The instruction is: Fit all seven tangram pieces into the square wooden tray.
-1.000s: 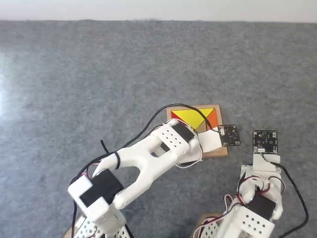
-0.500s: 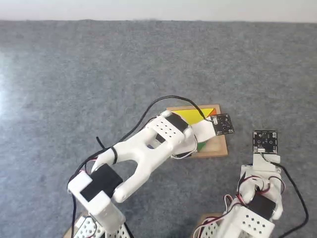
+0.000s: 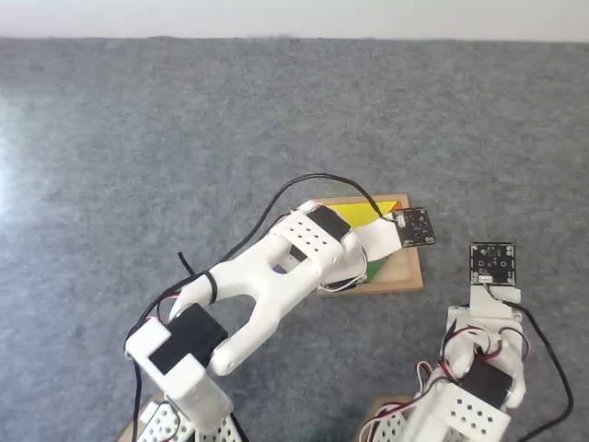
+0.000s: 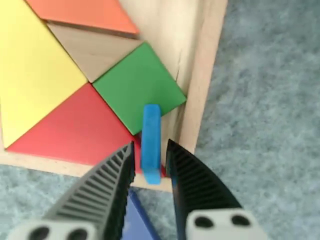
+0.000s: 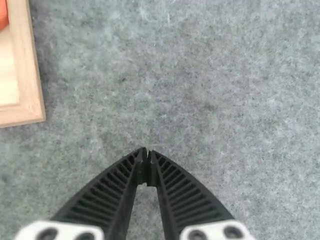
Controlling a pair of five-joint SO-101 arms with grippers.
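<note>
one blue piece (image 4: pixel 151 132) is on edge between left claw's open fingers | its length is set nearly along tray (image 4: pixel 202 90) rim, beside green square (image 4: pixel 137 87) | right claw (image 5: pixel 145 151) is closed, empty

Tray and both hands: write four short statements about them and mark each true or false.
1. The left hand is open around a blue piece standing on edge. True.
2. The green square lies outside the tray. False: it lies inside the tray, beside the red triangle.
3. The right hand is shut and empty. True.
4. The right hand hangs over the tray. False: it is over the grey mat, beside the tray's corner.
</note>
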